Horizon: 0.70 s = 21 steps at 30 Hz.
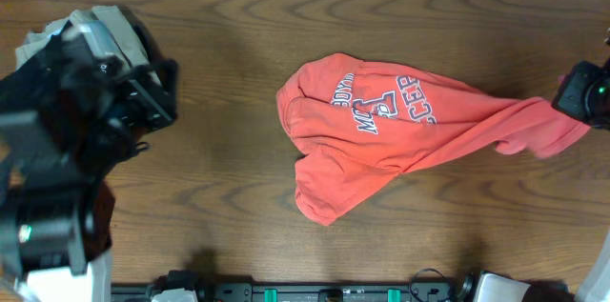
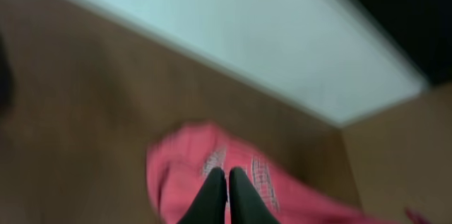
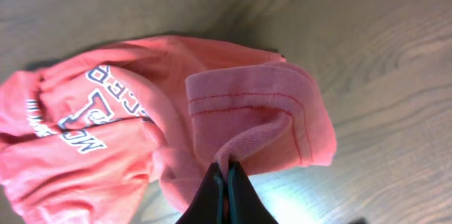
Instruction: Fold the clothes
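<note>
Orange-red T-shirt [image 1: 391,126], hem pinched in right gripper [image 3: 227,178], rest bunched beyond it, left gripper [image 2: 227,174] well apart, fingers together, empty.

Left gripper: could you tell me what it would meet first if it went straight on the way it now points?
Most likely nothing close by: the left gripper points nearly level, out over the shirt. The view is blurred, so what lies farther off is unclear.

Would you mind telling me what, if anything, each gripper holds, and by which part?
The right gripper pinches the shirt at its hemmed edge; the left gripper holds nothing.
</note>
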Each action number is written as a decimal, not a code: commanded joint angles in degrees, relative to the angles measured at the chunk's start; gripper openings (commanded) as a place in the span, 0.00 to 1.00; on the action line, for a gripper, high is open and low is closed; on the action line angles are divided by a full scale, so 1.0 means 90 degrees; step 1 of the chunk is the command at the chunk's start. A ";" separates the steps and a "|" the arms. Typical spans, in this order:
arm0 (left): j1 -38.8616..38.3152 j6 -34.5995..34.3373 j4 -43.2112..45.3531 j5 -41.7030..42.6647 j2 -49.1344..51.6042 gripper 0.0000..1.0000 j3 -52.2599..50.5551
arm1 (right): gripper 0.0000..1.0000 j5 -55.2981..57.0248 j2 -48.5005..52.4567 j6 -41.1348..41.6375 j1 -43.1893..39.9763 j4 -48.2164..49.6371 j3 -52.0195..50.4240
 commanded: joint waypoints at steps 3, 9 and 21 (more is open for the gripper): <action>-0.0692 0.0291 -0.0862 0.0427 0.0996 0.06 -0.0221 | 0.01 0.0466 0.0253 0.0046 -0.0061 0.0022 -0.0544; -0.1902 0.0860 -0.1401 0.0204 0.2591 0.42 -0.0277 | 0.01 0.0495 0.0418 0.0041 -0.0061 0.0199 -0.1120; -0.3274 0.1229 -0.1807 -0.0806 0.5535 0.66 -0.0282 | 0.04 0.0872 0.0452 0.0039 -0.0068 0.0257 -0.1243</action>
